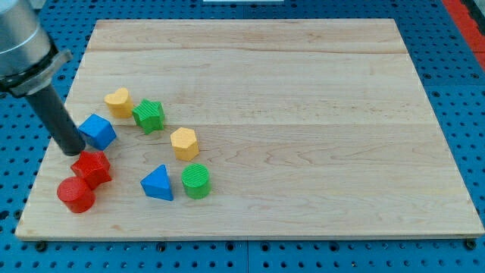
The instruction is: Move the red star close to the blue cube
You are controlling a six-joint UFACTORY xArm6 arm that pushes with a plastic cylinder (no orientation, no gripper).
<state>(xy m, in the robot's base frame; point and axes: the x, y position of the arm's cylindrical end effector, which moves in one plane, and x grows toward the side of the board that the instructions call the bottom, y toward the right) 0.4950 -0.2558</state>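
Dark rod ending in my tip (73, 151), down on the pale wooden board (303, 91) near its left edge. No jaws to open or close here, just a bare rod end, so nothing clamped. Red star-shaped plastic block (92, 167) just below and to the view's right of my tip, seemingly touching or nearly so. Blue plastic cube (98, 131) just to the view's right and slightly above, very near the star already. Red cylinder (76, 195) further below. Yellow heart-like block (119, 101), green star (148, 115), yellow hexagonal block (184, 142), blue triangular block (158, 183) and green cylinder (196, 180) off to the right. Star probably light, rigid, slippery on smooth wood; likely to spin if pushed off-centre. Best contact: lower flank, pushing up toward the cube.
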